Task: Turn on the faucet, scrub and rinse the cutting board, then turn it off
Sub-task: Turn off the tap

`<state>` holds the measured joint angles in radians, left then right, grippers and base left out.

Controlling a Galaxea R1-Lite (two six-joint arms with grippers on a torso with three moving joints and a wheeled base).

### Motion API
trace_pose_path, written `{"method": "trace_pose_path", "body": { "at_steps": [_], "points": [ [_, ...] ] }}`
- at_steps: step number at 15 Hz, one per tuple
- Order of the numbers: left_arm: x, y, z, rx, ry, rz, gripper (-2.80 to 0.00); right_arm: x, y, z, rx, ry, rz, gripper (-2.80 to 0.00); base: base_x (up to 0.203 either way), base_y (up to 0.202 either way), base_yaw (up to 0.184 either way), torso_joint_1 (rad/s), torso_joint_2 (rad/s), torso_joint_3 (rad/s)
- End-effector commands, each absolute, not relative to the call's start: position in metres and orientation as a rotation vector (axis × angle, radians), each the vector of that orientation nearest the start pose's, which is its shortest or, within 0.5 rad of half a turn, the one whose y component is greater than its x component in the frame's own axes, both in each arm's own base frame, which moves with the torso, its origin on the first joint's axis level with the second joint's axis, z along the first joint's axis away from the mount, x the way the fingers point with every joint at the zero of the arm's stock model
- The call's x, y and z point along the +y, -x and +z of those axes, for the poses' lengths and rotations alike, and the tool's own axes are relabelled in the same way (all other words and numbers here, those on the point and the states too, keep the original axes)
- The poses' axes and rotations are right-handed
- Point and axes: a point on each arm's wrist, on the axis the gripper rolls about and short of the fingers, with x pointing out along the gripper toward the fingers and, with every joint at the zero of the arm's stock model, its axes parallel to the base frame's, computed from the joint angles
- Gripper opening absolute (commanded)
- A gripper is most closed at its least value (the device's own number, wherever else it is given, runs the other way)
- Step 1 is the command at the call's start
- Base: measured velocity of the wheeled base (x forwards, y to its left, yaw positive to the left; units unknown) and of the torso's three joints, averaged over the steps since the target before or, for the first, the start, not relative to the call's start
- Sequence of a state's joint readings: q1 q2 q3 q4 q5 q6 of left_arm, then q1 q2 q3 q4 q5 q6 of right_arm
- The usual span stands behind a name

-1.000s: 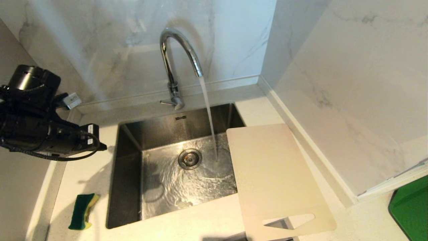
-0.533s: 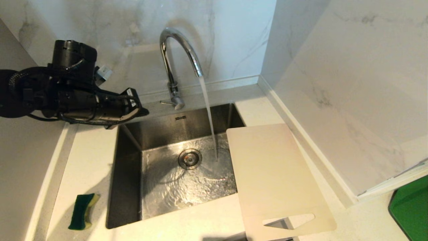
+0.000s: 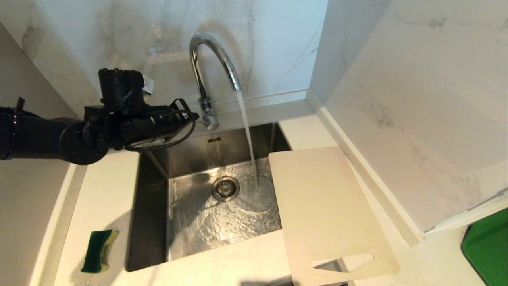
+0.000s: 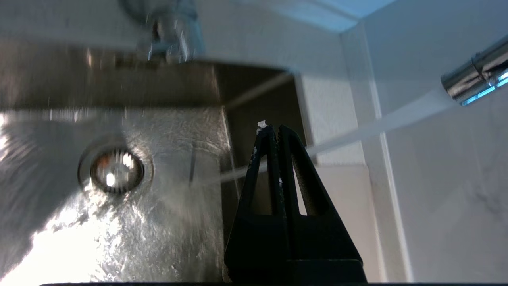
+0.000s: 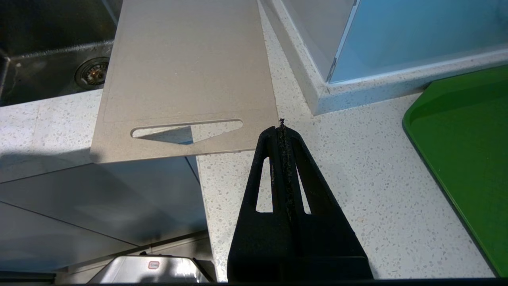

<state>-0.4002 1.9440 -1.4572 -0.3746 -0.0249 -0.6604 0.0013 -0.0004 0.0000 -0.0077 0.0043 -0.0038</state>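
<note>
Your left claw (image 3: 194, 116) was pressed fully together and empty, its two fingers (image 4: 274, 159) meeting at the tips. It reached in level over the back left corner of the sink (image 3: 152, 206), with its tip just beside the thin side lever at the base of the faucet (image 3: 206, 75); you could not tell from the head view whether it touched the lever. The faucet stood at the back edge of the desk (image 3: 238, 262), behind the sink, and it was on: a stream of water (image 3: 248, 139) fell from the arched spout and hit the sink floor just right of the drain (image 3: 225, 188), spreading in ripples across the steel.

The cutting board (image 3: 325, 210) lay flat on the desk at the right rim of the sink, its left edge overhanging the basin, and its handle slot at the front end stuck out past the desk's front edge. The stream landed close to the board's back left corner.

A green-and-yellow sponge (image 3: 97, 251) sat on the desk left of the sink, near the front left corner of the basin. A green tray (image 3: 488, 250) showed at the desk's far right.

Your right claw (image 5: 281, 127) was likewise closed tight on nothing, hanging above the desk's front edge just beside the board's slotted end, with the tray off to its other side.
</note>
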Motion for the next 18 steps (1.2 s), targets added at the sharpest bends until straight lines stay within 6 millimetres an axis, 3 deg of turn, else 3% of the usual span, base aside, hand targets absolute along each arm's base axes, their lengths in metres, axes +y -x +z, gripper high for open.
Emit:
{"method": "trace_pose_path", "body": {
  "at_steps": [1,6,10,15,18],
  "points": [
    [-0.163,-0.384,0.231,0.171,0.599,-0.397,-2.80,0.000,0.023,0.076,-0.006,0.005,0.006,-2.80,0.000,0.000,0.000,0.000,0.00,0.000],
    [-0.169,-0.402,0.187,0.095,0.512,-0.414,-2.80,0.000,0.023,0.076,-0.006,0.005,0.006,-2.80,0.000,0.000,0.000,0.000,0.00,0.000],
    [-0.177,-0.416,0.164,-0.066,0.489,-0.414,-2.80,0.000,0.023,0.076,-0.006,0.005,0.006,-2.80,0.000,0.000,0.000,0.000,0.00,0.000],
    [-0.179,-0.429,0.144,-0.053,0.467,-0.392,-2.80,0.000,0.023,0.076,-0.006,0.005,0.006,-2.80,0.000,0.000,0.000,0.000,0.00,0.000],
    [-0.181,-0.438,0.151,-0.094,0.471,-0.391,-2.80,0.000,0.023,0.076,-0.006,0.005,0.006,-2.80,0.000,0.000,0.000,0.000,0.00,0.000]
  ]
}}
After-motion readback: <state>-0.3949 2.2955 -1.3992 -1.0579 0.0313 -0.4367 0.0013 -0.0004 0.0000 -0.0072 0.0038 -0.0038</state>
